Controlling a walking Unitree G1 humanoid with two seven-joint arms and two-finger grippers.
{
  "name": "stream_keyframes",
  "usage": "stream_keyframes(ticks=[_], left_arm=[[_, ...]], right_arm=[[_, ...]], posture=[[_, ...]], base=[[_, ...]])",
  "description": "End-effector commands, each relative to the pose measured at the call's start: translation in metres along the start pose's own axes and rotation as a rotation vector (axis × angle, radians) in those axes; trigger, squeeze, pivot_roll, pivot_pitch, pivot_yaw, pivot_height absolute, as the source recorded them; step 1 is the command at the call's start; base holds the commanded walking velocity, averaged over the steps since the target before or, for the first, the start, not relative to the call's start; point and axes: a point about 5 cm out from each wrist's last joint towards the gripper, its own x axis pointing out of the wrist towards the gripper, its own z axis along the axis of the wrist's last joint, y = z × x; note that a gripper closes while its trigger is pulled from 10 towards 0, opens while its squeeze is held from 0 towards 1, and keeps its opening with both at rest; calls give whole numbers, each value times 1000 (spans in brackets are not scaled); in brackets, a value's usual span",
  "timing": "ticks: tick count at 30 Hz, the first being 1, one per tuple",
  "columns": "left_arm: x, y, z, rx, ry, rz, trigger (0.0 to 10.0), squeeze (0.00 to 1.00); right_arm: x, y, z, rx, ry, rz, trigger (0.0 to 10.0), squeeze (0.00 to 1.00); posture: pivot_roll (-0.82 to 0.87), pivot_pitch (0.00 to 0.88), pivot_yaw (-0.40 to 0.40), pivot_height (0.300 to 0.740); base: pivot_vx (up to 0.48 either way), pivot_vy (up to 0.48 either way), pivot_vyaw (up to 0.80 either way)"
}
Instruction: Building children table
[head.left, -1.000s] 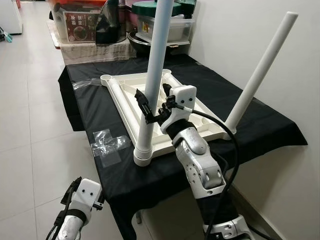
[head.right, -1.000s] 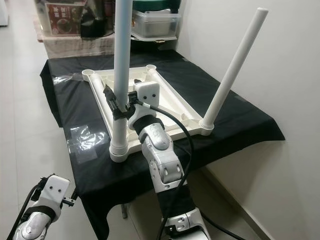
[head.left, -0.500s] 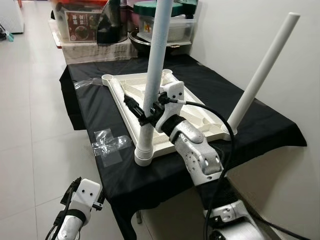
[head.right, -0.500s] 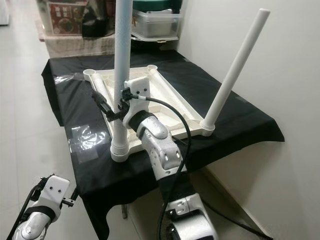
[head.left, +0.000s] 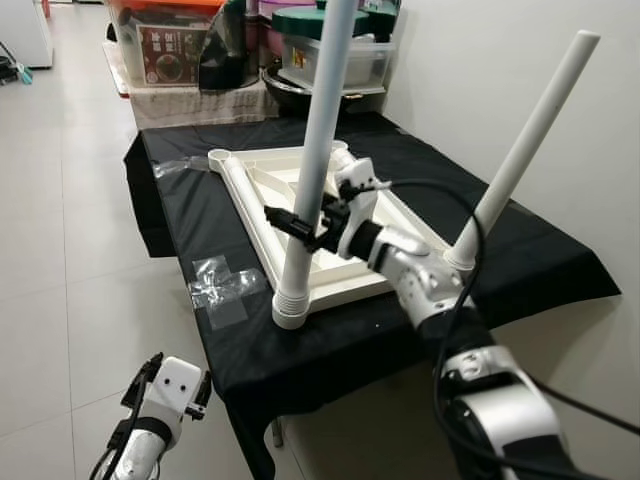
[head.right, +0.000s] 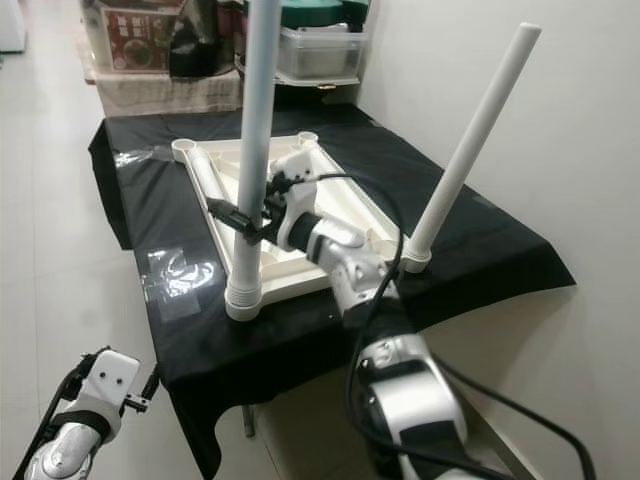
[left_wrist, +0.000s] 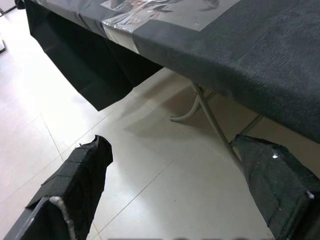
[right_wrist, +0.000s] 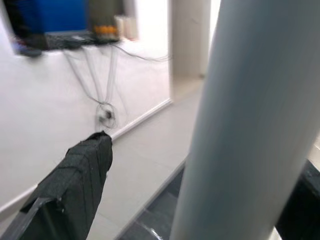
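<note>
Here right end effector (head.left: 305, 228) straddles near leg (head.left: 312, 160), fingers apart; storage bins (head.left: 330, 45) behind.

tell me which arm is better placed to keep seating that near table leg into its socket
Right. The right gripper is already at the near leg, its fingers either side of the tube above the corner socket. The left gripper hangs low beside the black-clothed table, well below the leg.
</note>
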Motion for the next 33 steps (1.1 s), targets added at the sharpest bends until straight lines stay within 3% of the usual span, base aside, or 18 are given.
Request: stream_keyframes(ticks=[1,2,3,5,6,9,10,15,23,33], left_arm=[[-2,-2,-4,24,10,-18,10000,0],[-2,-2,-4,25,9,-19,10000,0],[-1,-2,-4,29,7,-23,10000,0],[-1,-2,-4,33,4,-27,10000,0],[-1,-2,-4,35,3,-29,10000,0],[-1,-2,-4,36,3,-30,10000,0],[-1,-3,-4,38,2,-31,10000,0],[-1,-3,-4,39,2,-30,10000,0],[-3,-4,-7,44,10,-31,10000,0],[-1,-11,-6,37,7,-44,10000,0]], right_arm=[[-2,-1,4,0,-27,30,10000,0],[-1,-1,7,-6,-32,54,10000,0],[-1,-2,11,-26,-40,94,7569,0],[0,-4,16,-48,-46,134,7569,0],[1,-3,19,-45,-58,162,2157,0],[2,-3,22,-35,-74,192,2157,0],[5,-4,19,-17,-74,183,0,0],[7,-4,10,-3,-44,181,0,0],[3,-1,-6,-65,35,249,0,0],[-6,-8,-19,-40,29,155,0,0]], posture=[[116,0,-134,740],[116,0,-134,740],[122,0,-142,740],[122,0,-142,740],[124,0,-145,740],[124,0,-145,740],[130,0,-152,740],[137,0,-159,740],[134,0,-168,740],[125,0,-169,740]], base=[[0,0,0],[0,0,0],[0,0,0],[0,0,0],[0,0,0],[0,0,0],[0,0,0],[0,0,0],[0,0,0],[0,0,0]])
